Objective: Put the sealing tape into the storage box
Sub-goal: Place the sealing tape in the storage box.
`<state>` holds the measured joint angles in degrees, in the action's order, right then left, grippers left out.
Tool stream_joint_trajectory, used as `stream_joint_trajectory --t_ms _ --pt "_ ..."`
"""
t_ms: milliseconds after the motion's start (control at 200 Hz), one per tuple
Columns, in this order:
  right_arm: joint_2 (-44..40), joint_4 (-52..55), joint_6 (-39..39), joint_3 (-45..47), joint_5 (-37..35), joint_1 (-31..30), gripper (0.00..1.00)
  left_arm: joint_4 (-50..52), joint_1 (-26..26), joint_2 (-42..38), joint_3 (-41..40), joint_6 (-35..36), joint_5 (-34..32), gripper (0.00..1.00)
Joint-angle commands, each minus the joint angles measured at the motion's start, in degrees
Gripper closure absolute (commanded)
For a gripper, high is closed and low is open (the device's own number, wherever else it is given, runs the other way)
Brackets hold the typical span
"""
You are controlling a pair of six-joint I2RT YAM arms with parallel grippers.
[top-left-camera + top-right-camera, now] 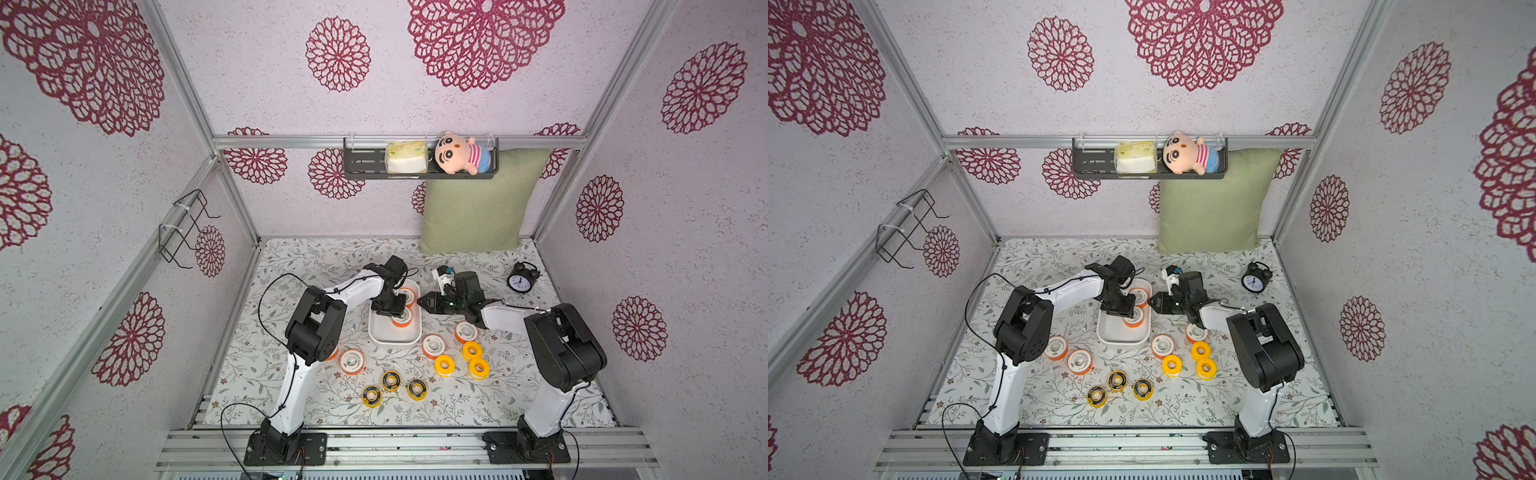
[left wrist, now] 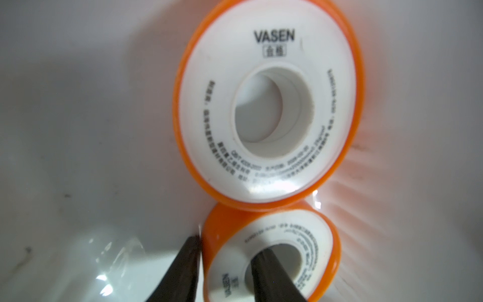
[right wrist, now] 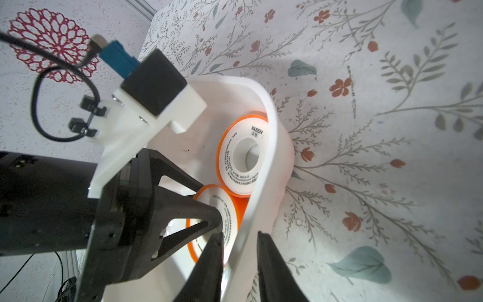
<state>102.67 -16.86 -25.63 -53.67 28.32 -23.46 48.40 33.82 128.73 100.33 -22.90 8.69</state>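
Note:
The white storage box (image 1: 395,341) sits mid-table with two orange, white-faced rolls of sealing tape in it (image 1: 409,296) (image 1: 402,319). My left gripper (image 2: 230,244) reaches into the box. One finger is in the nearer roll's (image 2: 321,251) centre hole and the other outside its rim, slightly parted from it. My right gripper (image 3: 240,234) is part open at the box's side wall (image 3: 271,125). On the cloth lie more orange rolls (image 1: 352,361) (image 1: 433,346) (image 1: 466,331), three yellow ones (image 1: 444,365) and three black-faced ones (image 1: 391,380).
A green pillow (image 1: 478,203) leans on the back wall, and a black alarm clock (image 1: 519,282) stands at the back right. A black wall shelf (image 1: 365,162) holds a plush doll (image 1: 457,153). A wire rack (image 1: 187,228) hangs on the left wall.

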Motion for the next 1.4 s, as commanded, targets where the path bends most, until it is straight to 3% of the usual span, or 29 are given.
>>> stream_joint_trajectory --t_ms 0,515,1001,1396 --pt "0.25 -0.73 -0.48 -1.66 0.35 -0.42 0.72 1.68 0.72 0.83 1.11 0.85 -0.24 0.57" --pt "0.25 0.24 -0.12 -1.78 0.06 -0.44 0.72 -0.68 0.81 0.44 1.2 0.13 4.32 0.55" --pt "-1.85 0.35 -0.41 -1.27 -1.76 -0.39 0.72 -2.08 0.81 -2.02 -0.54 0.22 5.27 0.48" --pt "-12.0 7.71 3.13 1.32 -13.56 -0.11 0.61 -1.06 0.81 -10.41 -3.78 0.22 0.43 0.38"
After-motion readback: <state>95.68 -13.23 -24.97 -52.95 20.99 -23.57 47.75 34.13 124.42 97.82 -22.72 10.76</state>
